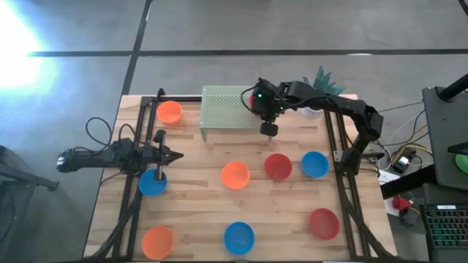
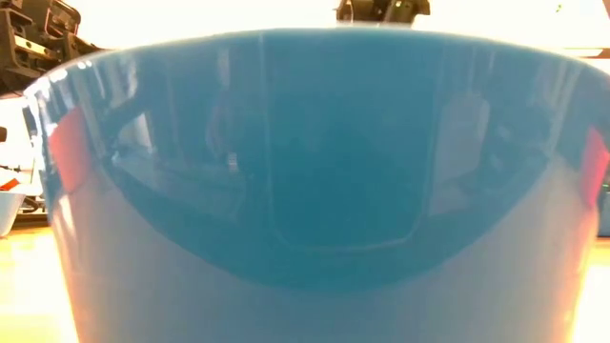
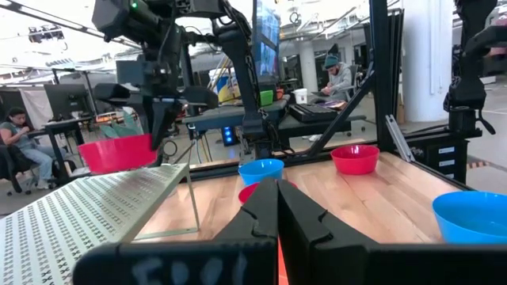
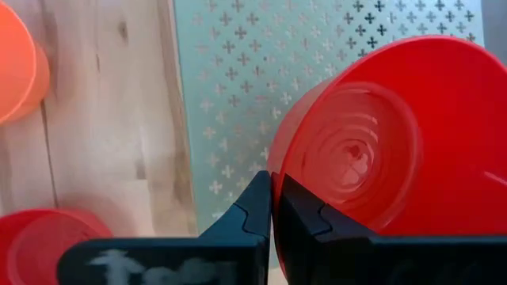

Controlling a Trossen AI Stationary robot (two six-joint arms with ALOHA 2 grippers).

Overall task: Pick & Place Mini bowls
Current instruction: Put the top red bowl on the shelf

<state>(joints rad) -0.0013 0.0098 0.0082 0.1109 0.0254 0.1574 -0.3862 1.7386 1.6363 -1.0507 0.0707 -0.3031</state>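
Red bowl [image 4: 396, 134] pinched by closed right gripper [image 4: 273, 207] above perforated shelf [image 4: 261, 87]

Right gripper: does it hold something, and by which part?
Yes. The right gripper is shut on the rim of a red bowl, above the perforated shelf. The left gripper is shut and holds nothing.

red bowl [image 4: 396, 134] in right tool [image 4: 273, 207]

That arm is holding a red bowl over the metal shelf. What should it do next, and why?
Probably lower it and let go. The right gripper is shut on the red bowl's rim, holding it above the perforated shelf, not resting on it.
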